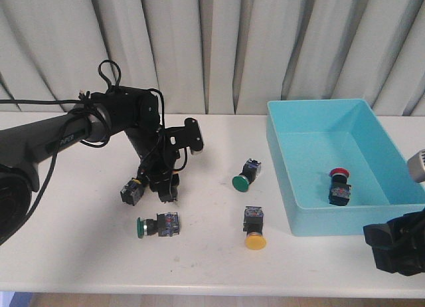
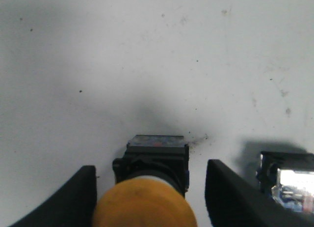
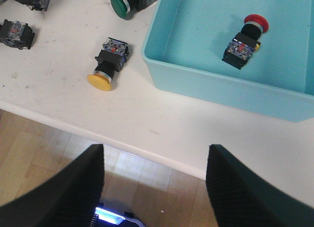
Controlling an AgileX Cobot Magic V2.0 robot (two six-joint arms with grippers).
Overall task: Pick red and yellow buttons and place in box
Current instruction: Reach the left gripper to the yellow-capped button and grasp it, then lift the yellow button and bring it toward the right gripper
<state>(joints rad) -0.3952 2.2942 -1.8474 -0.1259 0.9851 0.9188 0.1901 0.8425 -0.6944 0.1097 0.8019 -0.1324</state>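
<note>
We see the left arm reaching out over the white bench (image 1: 80, 254) with its wrist bent down, the left gripper (image 1: 151, 182) lowered to the surface; in the left wrist view its fingers (image 2: 73, 200) stand apart on either side of a yellow button (image 2: 147, 197) without touching it, so the gripper is released around that button; in the front view the arm's own links cover most of the button, and only a dark body with a trace of yellow shows at (image 1: 133, 189). The right gripper (image 1: 398, 244) is held well above the bench's near right edge, cut off by the frame; its wrist view shows the fingers (image 3: 73, 187) spread wide with nothing between them.

A second yellow button (image 1: 254, 228) lies on its side near the box (image 1: 312, 217), cap toward us; the red button (image 1: 339, 184) already lies inside the box, on its floor near the right wall. Two green buttons share the bench: one (image 1: 244, 176) between the left arm and the box, the other (image 1: 156, 225) just in front of the left gripper; its metal end shows beside the fingers in the left wrist view, partly cut off.
</note>
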